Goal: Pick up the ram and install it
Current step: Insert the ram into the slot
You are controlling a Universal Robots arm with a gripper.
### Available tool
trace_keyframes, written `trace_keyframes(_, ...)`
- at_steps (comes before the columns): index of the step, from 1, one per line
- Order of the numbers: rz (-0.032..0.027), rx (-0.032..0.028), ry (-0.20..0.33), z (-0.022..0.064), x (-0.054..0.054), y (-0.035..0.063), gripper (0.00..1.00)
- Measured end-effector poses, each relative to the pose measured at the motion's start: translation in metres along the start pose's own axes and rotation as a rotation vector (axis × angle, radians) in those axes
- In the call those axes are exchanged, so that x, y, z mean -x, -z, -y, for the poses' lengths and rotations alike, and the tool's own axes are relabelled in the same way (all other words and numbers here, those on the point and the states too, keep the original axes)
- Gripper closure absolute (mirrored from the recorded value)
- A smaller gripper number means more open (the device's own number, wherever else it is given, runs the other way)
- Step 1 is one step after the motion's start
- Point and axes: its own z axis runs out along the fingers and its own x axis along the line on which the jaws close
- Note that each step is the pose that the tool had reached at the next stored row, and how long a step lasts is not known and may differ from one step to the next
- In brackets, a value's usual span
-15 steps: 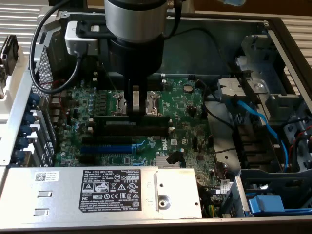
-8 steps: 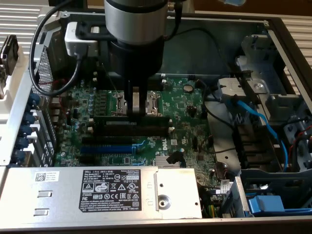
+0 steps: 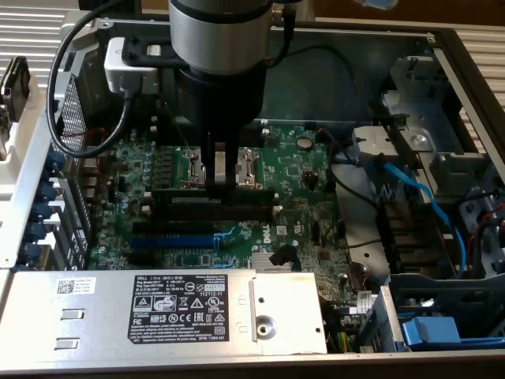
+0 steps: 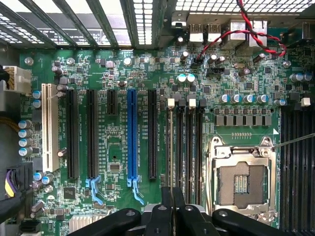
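Observation:
The ram (image 3: 181, 193) is a long dark strip with a green edge, standing on its edge low over the motherboard (image 3: 300, 181). It runs lengthwise right along the black memory slots (image 3: 197, 209). My gripper (image 3: 221, 180) comes straight down from above and is shut on the stick's middle. In the wrist view the fingers (image 4: 166, 204) are pressed nearly together, over the row of black memory slots (image 4: 187, 142). Whether the stick is seated in a slot I cannot tell.
A blue expansion slot (image 4: 132, 132) and black slots lie beside the memory slots. The processor socket (image 4: 241, 182) is on the other side. A metal box with a label (image 3: 189, 312) closes the case's near edge. Blue cables (image 3: 418, 189) and drive bays fill the exterior view's right.

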Motion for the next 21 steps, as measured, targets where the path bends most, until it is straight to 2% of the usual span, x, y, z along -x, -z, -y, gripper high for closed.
trace_keyframes(21, -0.0001, -0.0002, -0.005, -0.0003, 0.0015, -0.0032, 0.88)
